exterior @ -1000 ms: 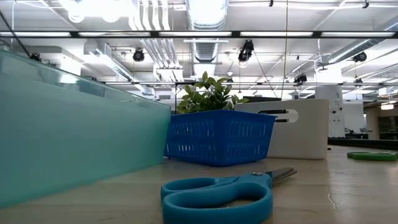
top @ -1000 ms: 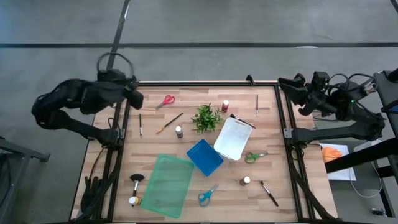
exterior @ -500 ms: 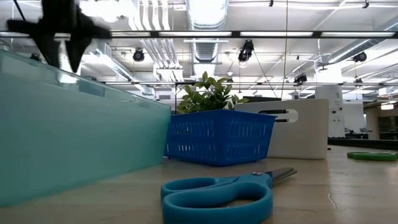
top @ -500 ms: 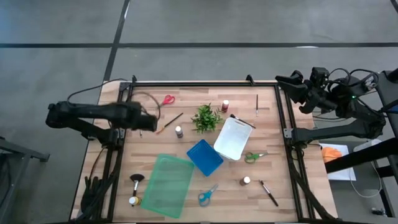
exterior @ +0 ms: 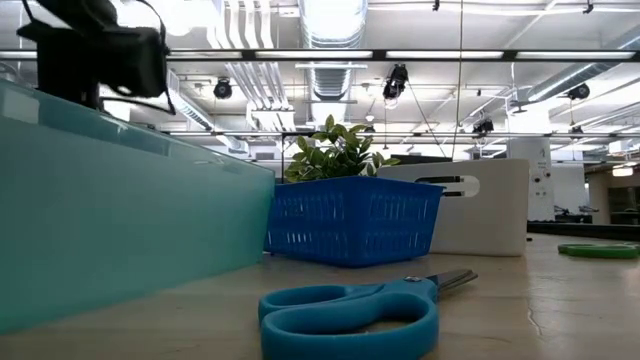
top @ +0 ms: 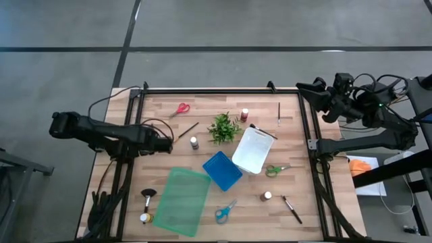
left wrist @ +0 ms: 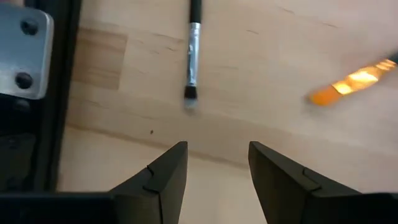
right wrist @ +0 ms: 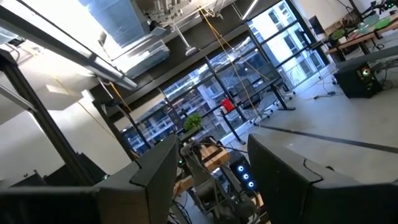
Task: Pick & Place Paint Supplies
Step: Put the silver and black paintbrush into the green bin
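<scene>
My left gripper (top: 164, 143) is open and hovers over the table's left side; it shows dark at the top of the low view (exterior: 95, 50). Its wrist view looks down past the open fingers (left wrist: 214, 168) at a thin dark-handled brush (left wrist: 193, 53) lying flat on the wood, just ahead of the fingertips. An orange-tipped brush (left wrist: 348, 84) lies beside it (top: 183, 132). My right gripper (top: 305, 87) waits open beyond the table's far right corner, pointing into the room (right wrist: 208, 158).
On the table lie red scissors (top: 180, 109), a leafy plant (top: 223, 127), a red bottle (top: 244, 115), a white bin (top: 254, 150), a blue basket (top: 222, 170), a green tray (top: 179, 201), green scissors (top: 275, 170), blue scissors (top: 225, 212), white-capped bottles (top: 194, 142) and more brushes (top: 291, 209).
My left arm has swung from the far left corner toward the near edge and inward over the table, stretching out and lowering until its gripper hangs above the thin brush. No object has moved.
</scene>
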Action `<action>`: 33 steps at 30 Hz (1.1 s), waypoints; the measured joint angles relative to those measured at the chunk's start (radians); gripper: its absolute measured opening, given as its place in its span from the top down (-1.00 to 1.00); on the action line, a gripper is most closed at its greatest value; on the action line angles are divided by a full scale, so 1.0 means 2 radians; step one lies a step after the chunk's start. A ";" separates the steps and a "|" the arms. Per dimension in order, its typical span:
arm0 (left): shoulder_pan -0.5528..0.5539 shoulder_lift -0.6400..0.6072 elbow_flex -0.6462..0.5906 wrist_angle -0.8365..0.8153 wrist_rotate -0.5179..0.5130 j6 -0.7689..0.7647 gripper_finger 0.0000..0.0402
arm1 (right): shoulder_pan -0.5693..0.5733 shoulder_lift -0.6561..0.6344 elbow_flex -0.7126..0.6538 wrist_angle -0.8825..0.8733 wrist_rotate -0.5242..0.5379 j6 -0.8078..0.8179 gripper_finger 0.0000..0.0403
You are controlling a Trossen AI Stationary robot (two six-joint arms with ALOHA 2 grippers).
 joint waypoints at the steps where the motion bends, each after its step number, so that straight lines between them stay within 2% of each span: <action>1: 0.000 0.000 -0.007 0.002 0.000 -0.008 0.11 | 0.000 0.000 0.000 0.000 0.000 0.000 0.05; 7: 0.002 0.001 -0.015 0.013 -0.027 -0.022 0.13 | 0.000 -0.002 0.000 0.001 0.000 -0.001 0.05; 19: 0.013 0.005 -0.021 0.019 -0.042 -0.025 0.13 | 0.000 -0.002 0.000 0.001 0.001 -0.002 0.05; 27: 0.015 0.062 -0.021 0.036 -0.041 -0.016 0.13 | 0.000 -0.002 0.000 0.000 0.000 -0.002 0.05; 33: 0.015 0.097 -0.019 0.060 -0.042 -0.039 0.13 | 0.000 -0.004 0.000 0.000 0.000 -0.002 0.05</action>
